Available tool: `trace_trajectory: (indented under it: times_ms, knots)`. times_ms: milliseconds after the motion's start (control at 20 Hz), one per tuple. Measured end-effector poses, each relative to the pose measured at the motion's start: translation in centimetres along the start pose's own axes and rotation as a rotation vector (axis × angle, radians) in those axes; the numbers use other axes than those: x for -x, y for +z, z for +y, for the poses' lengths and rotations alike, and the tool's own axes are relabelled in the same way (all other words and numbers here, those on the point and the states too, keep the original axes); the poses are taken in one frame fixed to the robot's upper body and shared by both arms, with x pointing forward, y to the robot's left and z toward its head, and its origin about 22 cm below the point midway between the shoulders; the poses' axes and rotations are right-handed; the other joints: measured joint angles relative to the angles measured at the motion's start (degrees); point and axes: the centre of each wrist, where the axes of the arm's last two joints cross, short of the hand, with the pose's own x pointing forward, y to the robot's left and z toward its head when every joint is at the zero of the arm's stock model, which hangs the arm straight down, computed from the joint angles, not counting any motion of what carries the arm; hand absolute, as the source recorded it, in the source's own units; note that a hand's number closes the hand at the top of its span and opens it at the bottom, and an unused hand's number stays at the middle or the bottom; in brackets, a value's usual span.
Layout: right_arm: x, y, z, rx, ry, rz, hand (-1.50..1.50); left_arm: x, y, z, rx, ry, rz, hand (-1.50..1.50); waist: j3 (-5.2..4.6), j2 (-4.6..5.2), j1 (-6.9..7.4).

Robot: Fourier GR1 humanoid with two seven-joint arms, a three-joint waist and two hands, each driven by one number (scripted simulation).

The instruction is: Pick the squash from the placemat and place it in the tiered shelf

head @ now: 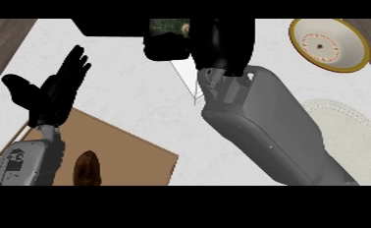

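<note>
**A:** Where's your squash (168, 26)?

**B:** Look to the top of the head view. You'll see a mottled green patch with a pale spot at its right edge, mostly hidden behind your right hand (217, 45). That hand curls round it, up over the dark tiered shelf (109, 27).

**A:** And your left hand (51, 89)?

**B:** It rests at the left, fingers straight and spread, holding nothing, just above the brown placemat (130, 148).

**A:** Anything on the placemat?

**B:** A dark brown oval thing (87, 169) near the lower edge; you can't tell what it is. A yellow-rimmed bowl (330, 45) sits at the upper right, a pale round mat (340, 128) below it.
</note>
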Motion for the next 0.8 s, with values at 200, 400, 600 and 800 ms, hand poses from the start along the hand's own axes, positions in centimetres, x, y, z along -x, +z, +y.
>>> trace_trajectory:
  times_ms: [200, 400, 600, 800]
  knots:
    - [0.8, -0.4, -0.7, 0.010, -0.018, 0.004, 1.50, 0.2, 0.1, -0.2, 0.001, 0.001, -0.003, 0.00, -0.24, -0.22, 0.10]
    - [1.8, -0.6, -1.3, 0.019, -0.033, 0.000, 1.50, 0.2, 0.2, -0.4, 0.001, 0.004, 0.001, 0.00, -0.43, -0.51, 0.16]
    - [3.2, -1.8, -2.0, 0.054, -0.034, 0.018, -1.50, -0.4, 0.1, 0.3, -0.001, 0.000, -0.004, 0.00, -0.57, -0.79, 0.17]
    - [4.3, -2.4, -2.3, 0.119, -0.034, 0.051, -1.50, -0.4, 0.2, 0.6, -0.003, 0.000, -0.003, 0.00, -0.95, -1.20, 0.28]
